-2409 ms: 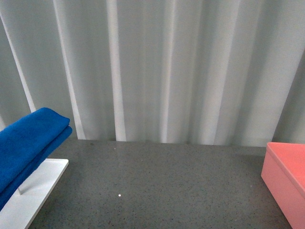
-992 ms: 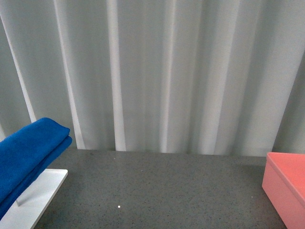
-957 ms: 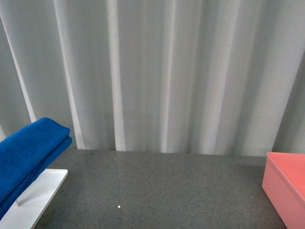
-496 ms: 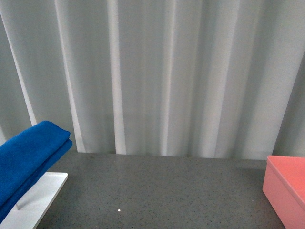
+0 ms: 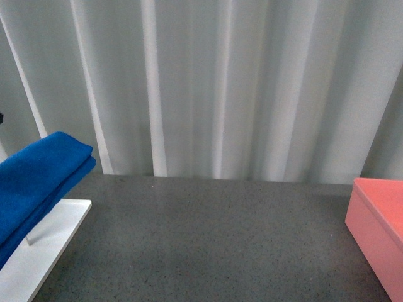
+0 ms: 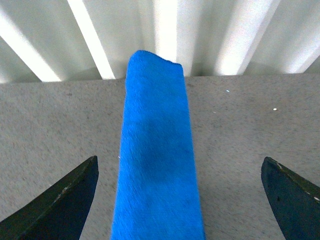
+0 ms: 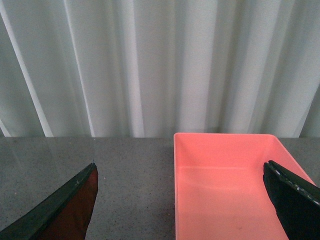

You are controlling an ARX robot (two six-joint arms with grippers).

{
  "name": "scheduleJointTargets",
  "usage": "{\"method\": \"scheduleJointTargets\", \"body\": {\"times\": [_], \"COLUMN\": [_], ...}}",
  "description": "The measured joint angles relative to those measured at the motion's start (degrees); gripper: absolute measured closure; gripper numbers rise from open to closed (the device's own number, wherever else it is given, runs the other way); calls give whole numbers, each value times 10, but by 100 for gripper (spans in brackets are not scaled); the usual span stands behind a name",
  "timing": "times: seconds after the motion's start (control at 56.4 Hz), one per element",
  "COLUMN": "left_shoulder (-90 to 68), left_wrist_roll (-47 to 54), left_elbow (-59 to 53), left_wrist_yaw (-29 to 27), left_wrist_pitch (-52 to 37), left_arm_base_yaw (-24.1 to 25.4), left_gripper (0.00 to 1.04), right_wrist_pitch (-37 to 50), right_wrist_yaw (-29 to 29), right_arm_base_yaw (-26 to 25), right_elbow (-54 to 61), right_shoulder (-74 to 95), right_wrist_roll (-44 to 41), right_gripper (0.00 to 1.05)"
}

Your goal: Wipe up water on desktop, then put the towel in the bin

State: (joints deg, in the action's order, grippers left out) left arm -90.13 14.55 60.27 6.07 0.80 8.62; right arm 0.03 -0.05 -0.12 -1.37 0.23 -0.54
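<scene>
Bin [image 7: 225,190] interior, apparently smooth, right-wrist only.

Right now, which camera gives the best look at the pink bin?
The right wrist view: the bin sits straight ahead, its open top and inside visible. The front view catches only part of the bin at its right edge; the left wrist view shows none of it.

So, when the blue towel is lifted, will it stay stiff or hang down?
Probably floppy: the towel is fluffy cloth folded in thick layers, so the ends may hang and unfold when lifted. Likely easy to grip, since its pile looks soft, not smooth.
</scene>
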Motion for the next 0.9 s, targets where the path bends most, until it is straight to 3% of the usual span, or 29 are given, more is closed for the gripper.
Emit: {"method": "scheduleJointTargets", "body": {"times": [0.319,0.904], "left_shoulder": [-156,-272], "left_wrist_roll": [52,77], "left_elbow": [191,237], "left_wrist_yaw": [-22,-93], "left_wrist_pitch": [143,85], "left_arm_base_yaw": [-8,-33], "left_gripper": [7,7], "right_wrist_pitch": [0,0], "right_wrist_yaw": [0,0], "right_arm_base_yaw": [0,0], "right_elbow": [0,0], "right_shoulder": [0,0], "right_wrist_roll": [0,0], "right_gripper": [7,7]}}
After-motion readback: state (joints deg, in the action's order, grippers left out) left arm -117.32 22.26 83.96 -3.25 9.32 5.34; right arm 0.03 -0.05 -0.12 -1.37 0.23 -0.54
